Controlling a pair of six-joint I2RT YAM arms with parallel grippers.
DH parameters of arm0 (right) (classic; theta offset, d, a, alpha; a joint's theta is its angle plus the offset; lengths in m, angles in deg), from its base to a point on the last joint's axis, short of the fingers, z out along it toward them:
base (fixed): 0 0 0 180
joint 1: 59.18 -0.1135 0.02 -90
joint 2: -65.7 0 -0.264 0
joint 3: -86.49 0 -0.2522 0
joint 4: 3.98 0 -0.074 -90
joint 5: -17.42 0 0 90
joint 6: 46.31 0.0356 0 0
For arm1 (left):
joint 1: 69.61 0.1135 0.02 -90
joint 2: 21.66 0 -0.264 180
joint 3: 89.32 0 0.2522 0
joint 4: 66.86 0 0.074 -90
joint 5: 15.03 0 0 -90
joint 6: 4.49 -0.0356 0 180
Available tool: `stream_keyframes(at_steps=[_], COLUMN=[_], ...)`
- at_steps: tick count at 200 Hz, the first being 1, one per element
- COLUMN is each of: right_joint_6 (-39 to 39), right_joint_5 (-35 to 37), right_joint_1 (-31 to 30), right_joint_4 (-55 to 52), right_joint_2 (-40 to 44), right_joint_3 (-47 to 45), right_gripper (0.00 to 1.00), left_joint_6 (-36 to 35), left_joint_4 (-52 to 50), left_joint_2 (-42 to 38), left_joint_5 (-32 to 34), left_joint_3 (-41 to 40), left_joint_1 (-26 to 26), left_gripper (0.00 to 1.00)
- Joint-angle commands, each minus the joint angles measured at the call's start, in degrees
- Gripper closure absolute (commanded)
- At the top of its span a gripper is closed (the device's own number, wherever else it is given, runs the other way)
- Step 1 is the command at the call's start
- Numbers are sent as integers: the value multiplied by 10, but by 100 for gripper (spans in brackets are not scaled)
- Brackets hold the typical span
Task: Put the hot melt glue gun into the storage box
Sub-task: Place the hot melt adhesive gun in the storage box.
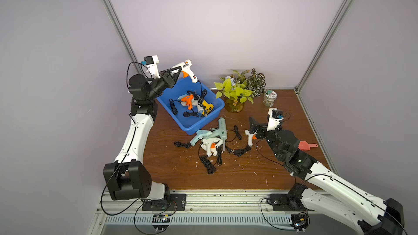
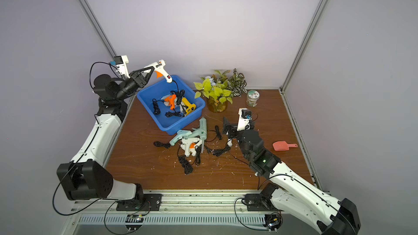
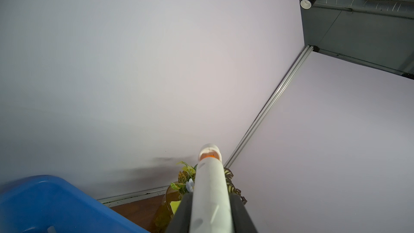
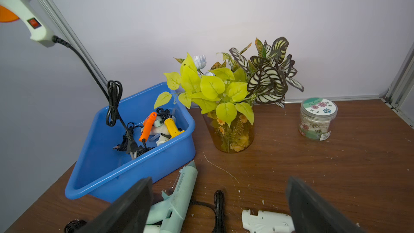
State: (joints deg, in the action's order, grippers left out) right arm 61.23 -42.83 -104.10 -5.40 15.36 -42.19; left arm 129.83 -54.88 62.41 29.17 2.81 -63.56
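Clamped between the left jaws, which are pressed tight on its barrel, a white glue gun (image 3: 210,189) is held aloft above the far corner of the blue storage box (image 1: 207,120). Its black cord (image 4: 113,106) is seen hanging into the box, where an orange gun (image 1: 188,101) and a yellow gun (image 1: 207,106) are lying. Beside the box, pale green guns (image 1: 220,129) are piled on the tabletop (image 1: 260,177). The right jaws are spread wide above a small white gun (image 4: 266,221).

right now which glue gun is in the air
The white glue gun with orange trigger, held up by the left end effector; others lie in the storage box or on the table.
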Motion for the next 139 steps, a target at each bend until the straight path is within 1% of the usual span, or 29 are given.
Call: stream_keyframes(at_steps=[1,20,49,87,104,117,139], right_joint_6=[21,33,59,91,117,135,164], right_joint_5=[15,33,52,64,72,62,13], right_joint_1=[-1,0,2,9,18,28,58], right_joint_4=[-1,-15,-42,-75,-101,-114,-122], right_joint_2=[-11,-24,-44,-62,-66,-68,-73], right_joint_3=[-1,0,4,11,13,10,-1], right_gripper=[0,0,0,0,1,1,1], left_joint_6=[8,8,9,44,65,65,40], left_joint_4=[24,22,33,95,131,135,112], left_joint_2=[20,39,62,98,119,138,172], left_joint_5=[-4,-7,-6,-6,-15,-15,-4], left_joint_3=[38,42,12,-67,-99,-114,-122], left_joint_1=[11,11,11,10,7,1,-18], left_gripper=[100,100,100,100,100,100,100])
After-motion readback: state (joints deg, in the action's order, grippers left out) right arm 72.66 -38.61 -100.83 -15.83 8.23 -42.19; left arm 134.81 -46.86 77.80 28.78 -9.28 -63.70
